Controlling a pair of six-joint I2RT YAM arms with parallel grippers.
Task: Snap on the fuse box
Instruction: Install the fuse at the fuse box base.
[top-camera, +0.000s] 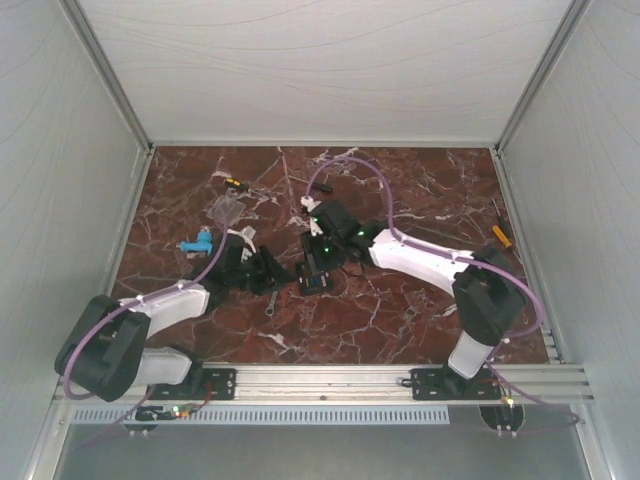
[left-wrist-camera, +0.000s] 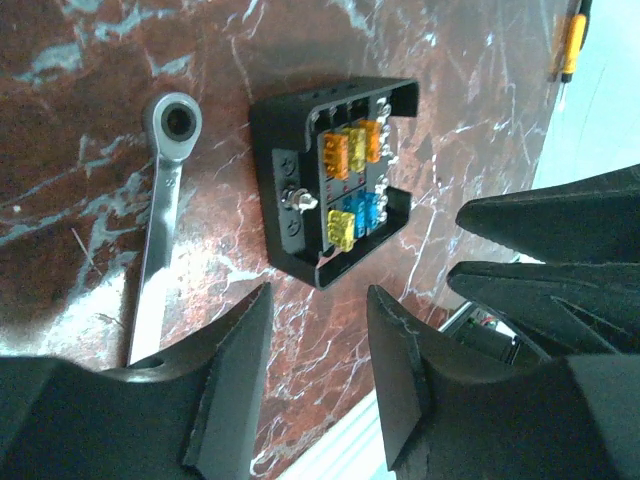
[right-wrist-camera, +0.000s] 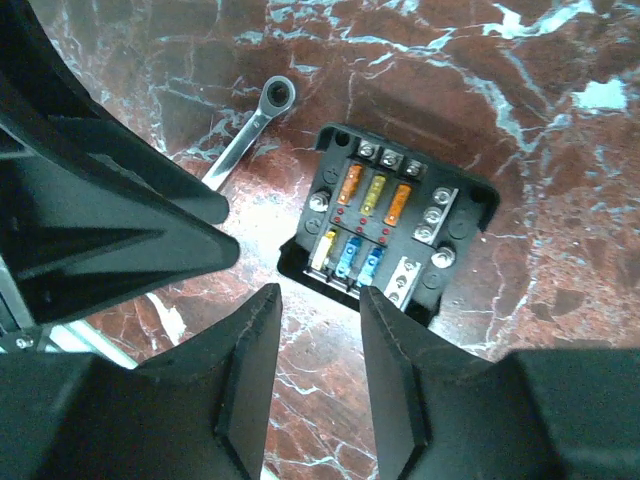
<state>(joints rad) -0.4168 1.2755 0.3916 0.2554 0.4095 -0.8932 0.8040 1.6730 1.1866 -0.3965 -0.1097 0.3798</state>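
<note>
- Top view: the fuse box (top-camera: 317, 278) is lying uncovered in the middle of the worktop (top-camera: 420, 190), where the left arm (top-camera: 175, 298) and right arm (top-camera: 420, 262) are meeting. A clear cover (top-camera: 228, 210) is sitting well apart, toward the upper left.
- Left wrist: the left fingers (left-wrist-camera: 235, 400) are standing parted and gripping nothing, with the box just above them at frame centre. A wrench (left-wrist-camera: 160, 230) is lying just beside the box's left wall, crowding that flank. The right fingers (left-wrist-camera: 560, 215) are poking in from the right edge.
- Right wrist: the right fingers are hanging released and empty, just short of the box's near wall. The box is looking light, stiff and smooth-sided. Pinching its outer walls, clear of fuses and terminals, is seeming safest.
</note>
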